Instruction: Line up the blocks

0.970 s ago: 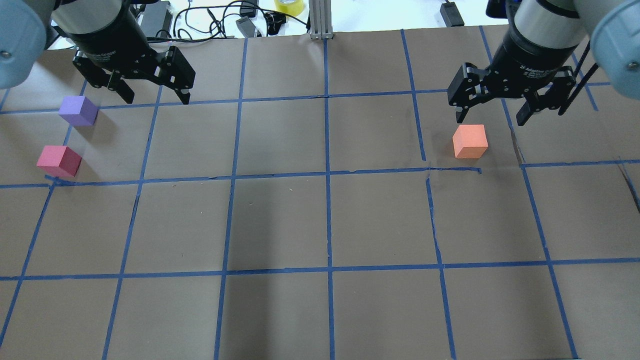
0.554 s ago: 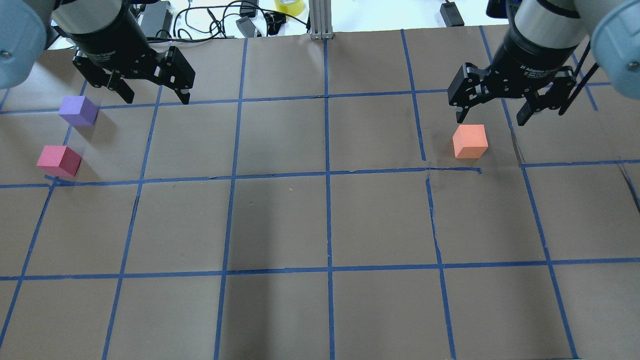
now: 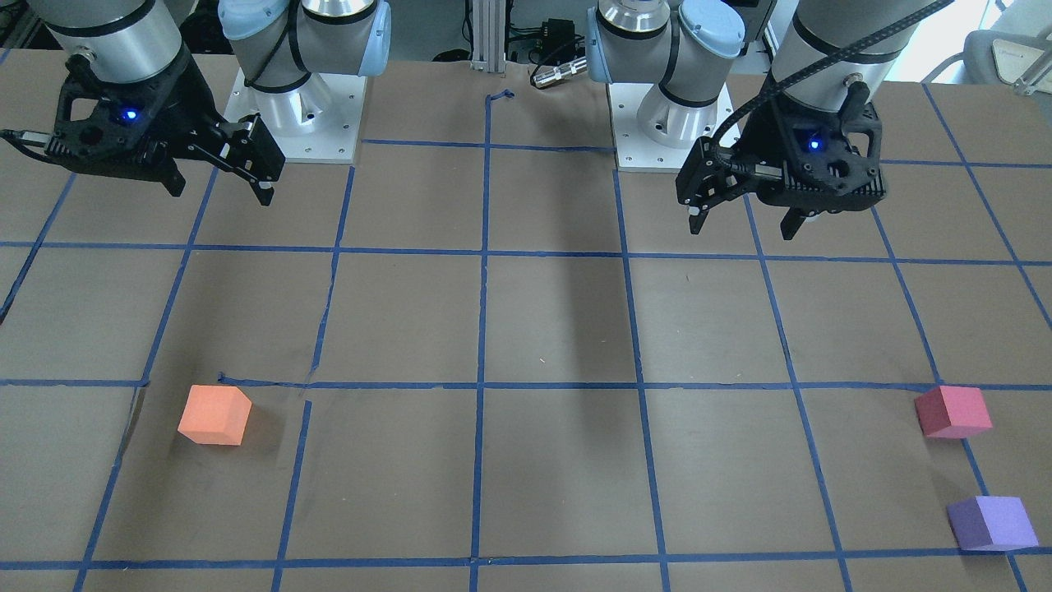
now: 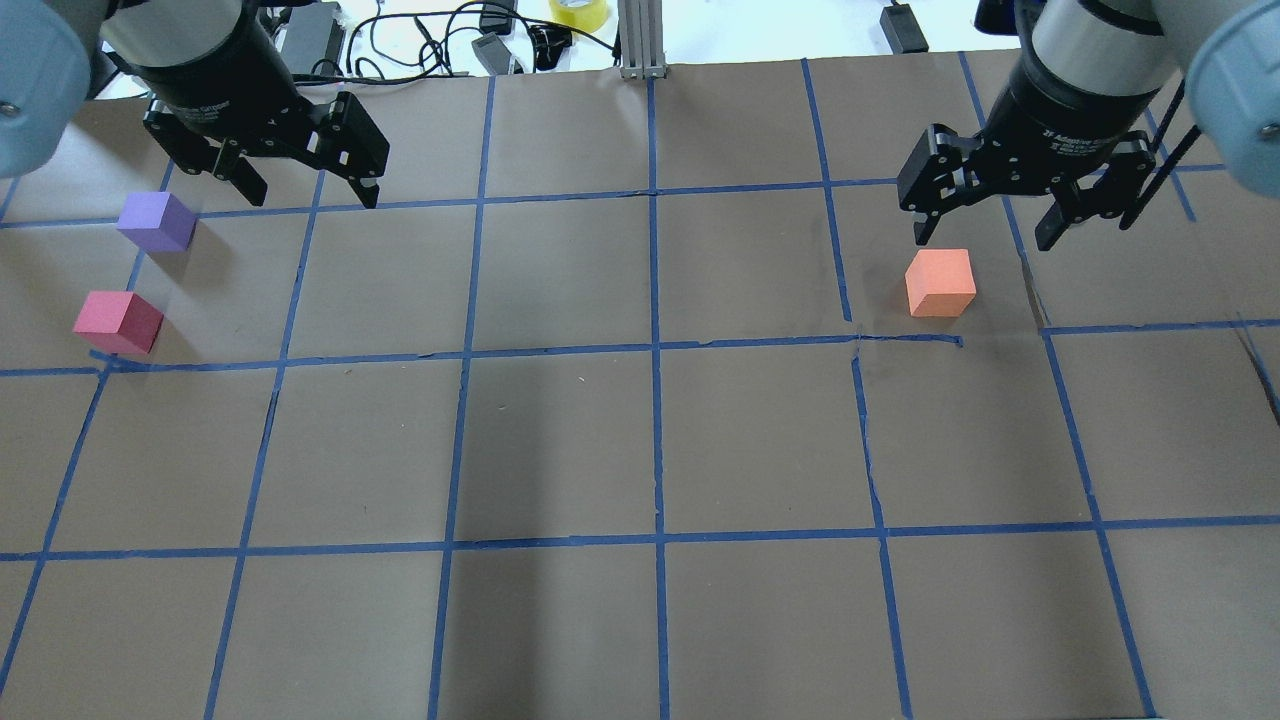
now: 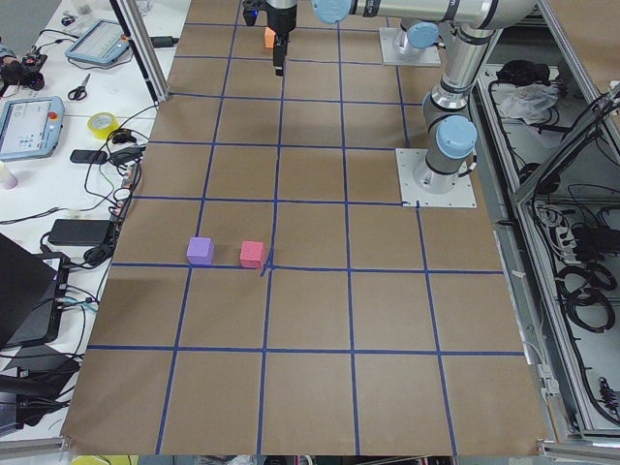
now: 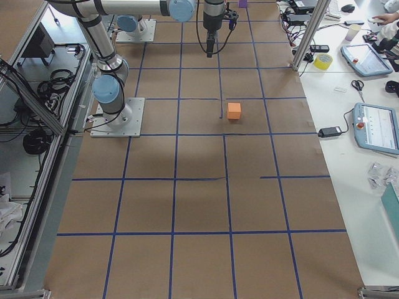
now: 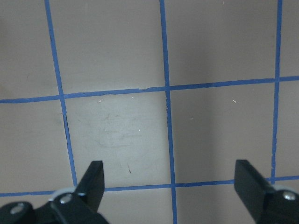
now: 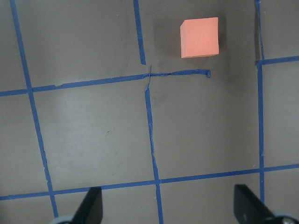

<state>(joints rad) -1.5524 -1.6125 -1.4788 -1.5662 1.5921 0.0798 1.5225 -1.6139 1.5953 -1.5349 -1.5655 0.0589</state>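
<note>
The only print I can read is on the right gripper (image 4: 982, 242). In the overhead view, white lettering on its black body begins "2F Adaptive", and the rest of that line is too small for me to make out. The left gripper (image 4: 315, 200) carries a similar white line, which I cannot read. The panel screen (image 6: 379, 128) on the side bench is also too small to read.

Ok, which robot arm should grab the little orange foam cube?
Probably the right: the right gripper hangs open by the small orange foam cube, while the left gripper is far off, nearer the small purple foam cube.
</note>
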